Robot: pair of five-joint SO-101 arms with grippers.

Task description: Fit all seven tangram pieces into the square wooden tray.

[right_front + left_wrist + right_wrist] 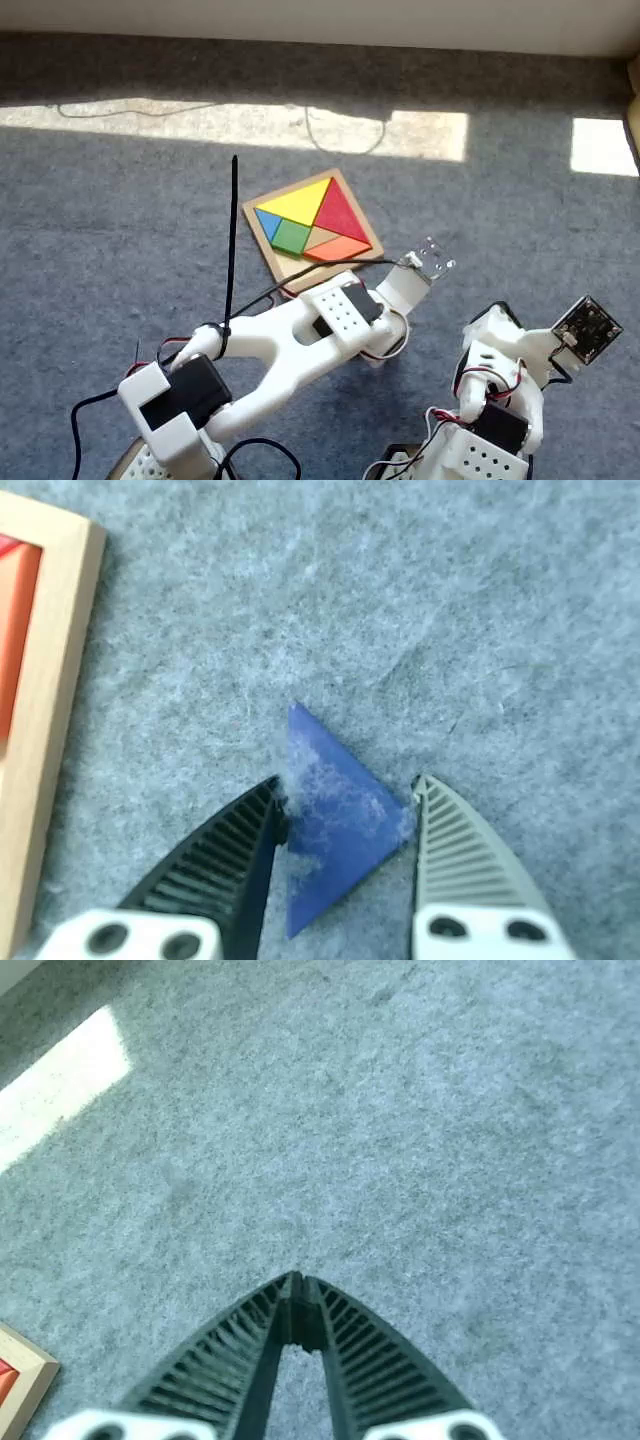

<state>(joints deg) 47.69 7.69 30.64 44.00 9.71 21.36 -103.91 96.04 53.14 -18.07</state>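
The square wooden tray (273, 257) lies on the grey carpet, holding yellow (298, 203), red (340, 212), small blue (267, 223), green (291, 237), tan (321, 237) and orange (338, 249) pieces. A blue triangle (335, 830) lies flat on the carpet just beside the tray's rim (55, 680). My left gripper (348, 788) straddles it, with the black finger (235, 845) and the pale finger (465, 845) touching its opposite sides. In the high view the left gripper (425, 262) sits off the tray's right corner. My right gripper (300, 1285) hangs shut and empty above bare carpet.
The right arm (500, 390) is folded at the lower right, away from the tray. A black cable (233, 230) stands up left of the tray. Sunlit patches (250, 125) cross the carpet behind it. A tray corner (20, 1385) shows in the right wrist view.
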